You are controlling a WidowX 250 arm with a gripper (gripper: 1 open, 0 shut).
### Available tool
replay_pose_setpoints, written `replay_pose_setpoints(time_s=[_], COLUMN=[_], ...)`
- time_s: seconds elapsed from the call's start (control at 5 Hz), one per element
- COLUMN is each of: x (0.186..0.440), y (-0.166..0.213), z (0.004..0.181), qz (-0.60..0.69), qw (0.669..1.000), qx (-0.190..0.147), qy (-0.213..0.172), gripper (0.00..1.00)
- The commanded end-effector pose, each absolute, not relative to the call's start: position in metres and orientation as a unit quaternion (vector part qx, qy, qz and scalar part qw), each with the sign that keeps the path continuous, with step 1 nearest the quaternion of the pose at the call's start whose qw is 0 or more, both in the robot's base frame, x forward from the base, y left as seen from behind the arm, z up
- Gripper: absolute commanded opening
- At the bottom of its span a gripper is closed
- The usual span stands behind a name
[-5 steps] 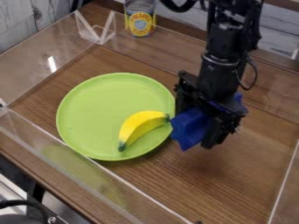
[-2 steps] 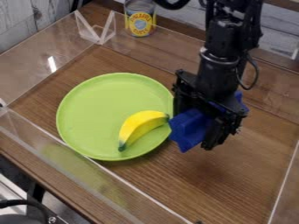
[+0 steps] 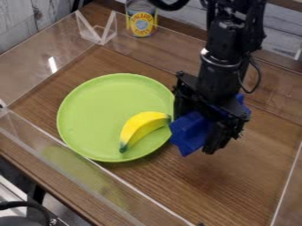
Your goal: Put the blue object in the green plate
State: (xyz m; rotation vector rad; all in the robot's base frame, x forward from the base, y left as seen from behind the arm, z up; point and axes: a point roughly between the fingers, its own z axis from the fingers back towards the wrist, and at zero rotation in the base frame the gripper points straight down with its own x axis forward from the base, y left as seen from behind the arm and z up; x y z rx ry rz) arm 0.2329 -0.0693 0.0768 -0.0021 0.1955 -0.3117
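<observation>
The green plate [image 3: 101,110] lies on the wooden table at the left, with a yellow banana [image 3: 141,129] on its right part. My black gripper [image 3: 199,132] hangs just right of the plate's right rim and is shut on the blue object [image 3: 189,132]. The blue object is held a little above the table, its lower end close to the banana's tip and the plate's rim. Part of the blue object is hidden behind the fingers.
A clear plastic wall [image 3: 71,163] runs around the table. A yellow-labelled can [image 3: 141,21] and a clear triangular stand [image 3: 94,28] are at the back. Bare wood [image 3: 253,177] lies to the right of and in front of the gripper.
The gripper with the blue object has shifted slightly left toward the plate. The banana and plate have not moved.
</observation>
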Motion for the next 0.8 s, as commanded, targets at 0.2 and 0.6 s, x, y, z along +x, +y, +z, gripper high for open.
replay_pose_setpoints(time_s=[0.2,0.6], x=[0.237,0.240], y=[-0.078,-0.085], z=[0.091,0.089], qz=[-0.159,-0.153], qw=[0.986,0.988], qx=[-0.005,-0.006], qy=[0.048,0.025], gripper=[0.00,0.00])
